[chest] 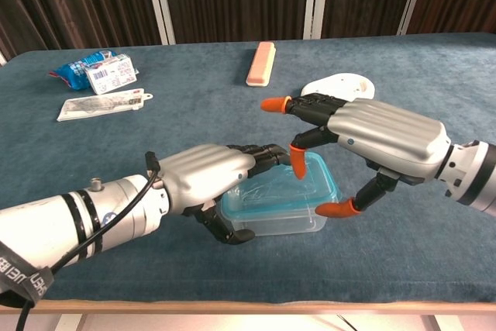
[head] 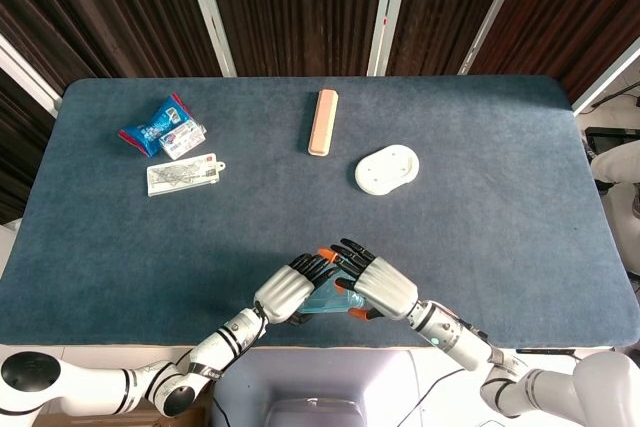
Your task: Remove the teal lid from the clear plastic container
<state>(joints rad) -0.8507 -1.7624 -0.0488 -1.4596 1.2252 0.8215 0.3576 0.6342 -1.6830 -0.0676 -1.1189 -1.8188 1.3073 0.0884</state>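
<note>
Container (chest: 275,218), clear plastic, at near edge of blue tabletop (head: 480,217), teal lid (chest: 280,188) on top. Left hand (chest: 208,176) draped over container's left end, fingers (chest: 267,153) lying across lid, thumb curled down around container's near-left corner: gripping it. Right hand (chest: 364,141) above right end, spread wide; one orange-tipped finger (chest: 297,165) down on lid's top, thumb tip (chest: 333,209) just beside lid's near-right corner, contact unclear. Nothing held in it. Further back: peach bar (head: 322,121), white oval plate (head: 387,168), blue snack packet (head: 152,126), flat white packet (head: 182,174).
</note>
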